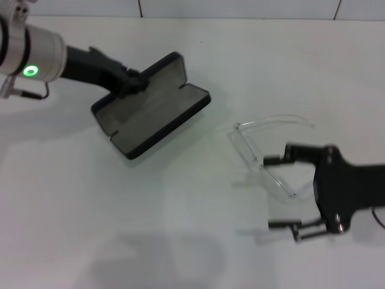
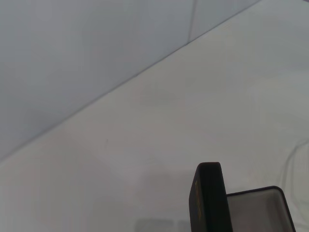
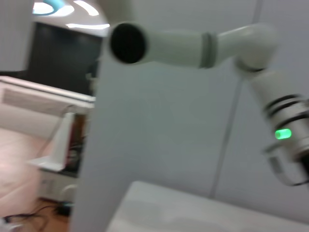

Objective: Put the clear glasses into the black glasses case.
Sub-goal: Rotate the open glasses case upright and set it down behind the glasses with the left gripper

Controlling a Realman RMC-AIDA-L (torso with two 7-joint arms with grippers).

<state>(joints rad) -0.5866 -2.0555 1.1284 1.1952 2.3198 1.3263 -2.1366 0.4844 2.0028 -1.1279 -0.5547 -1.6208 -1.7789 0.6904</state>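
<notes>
left gripper (image 1: 133,82) clamps open black glasses case (image 1: 150,108) lid | right gripper (image 1: 275,192) spread above clear glasses (image 1: 264,158)

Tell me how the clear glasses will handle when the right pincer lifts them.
The clear glasses look thin and light, so probably easy to lift, though their slim arms may flex. Smooth plastic could slip in the right pincer, whose fingers stand apart above the glasses.

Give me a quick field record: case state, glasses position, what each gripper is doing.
case: black glasses case open, grey lining up, on white table
glasses: clear glasses on table, right of case, outside it
left gripper: at the case lid's edge, appears shut on it
right gripper: open, fingers in the air above the glasses' near end
</notes>
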